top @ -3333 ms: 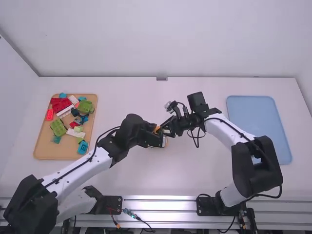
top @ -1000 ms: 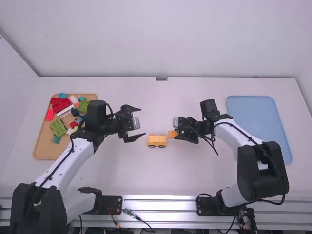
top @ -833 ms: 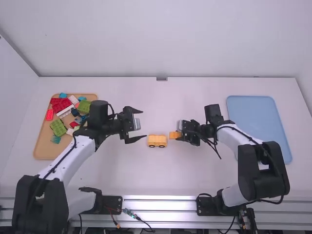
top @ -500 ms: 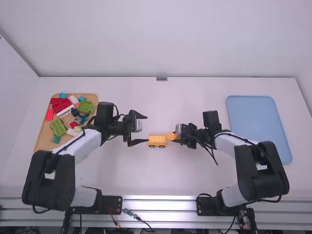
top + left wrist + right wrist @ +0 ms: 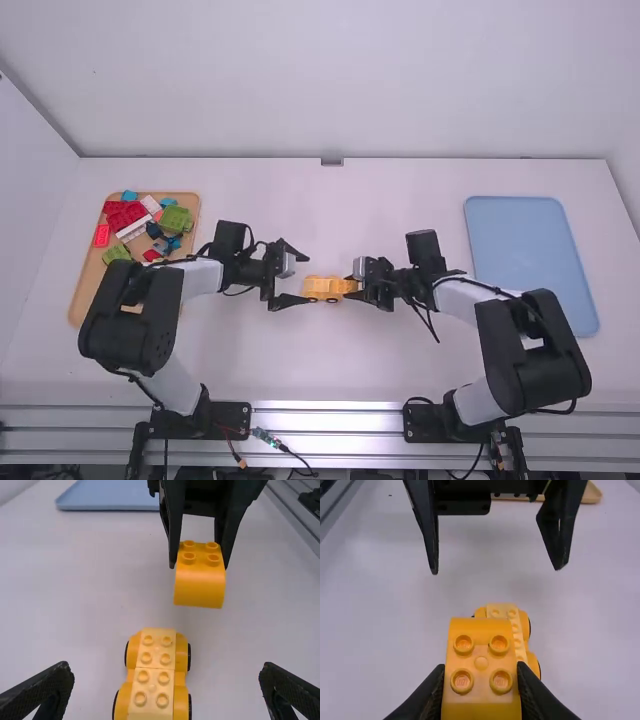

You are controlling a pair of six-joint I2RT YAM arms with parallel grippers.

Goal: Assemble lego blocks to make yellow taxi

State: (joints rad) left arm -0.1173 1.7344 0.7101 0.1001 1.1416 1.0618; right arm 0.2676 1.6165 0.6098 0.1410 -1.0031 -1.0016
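Where the white desk [image 5: 250, 365] meets the pale back wall [image 5: 330, 80] in the high view, a small grey fitting [image 5: 331, 161] sits midway along the far edge. Down the left side of the desk lies a wooden tray [image 5: 88, 312] heaped with red blocks [image 5: 125, 215], green blocks [image 5: 175, 220], and some blue and white ones. Over on the right is a flat blue tray [image 5: 530, 260], slightly askew. A ridged metal rail [image 5: 330, 415] runs along the near edge, with thin wires [image 5: 265, 437] on it. Near the desk's middle stands the yellow wheeled base [image 5: 322, 288]. The left claw [image 5: 308, 280] is spread wide just beside its left end; the right claw [image 5: 350, 286] grips a yellow block [image 5: 349, 285] near its right end.

From the left wrist view, bare white desktop surrounds the base, upright on black wheels, its studs facing up. Both fingers of the left claw stand apart. Beyond the base, the right claw pinches the block, a gap between block and base.

Through the right wrist view, the right claw [image 5: 480, 666] is clamped on the studded block, with the base behind it and the wooden tray's edge farther off.
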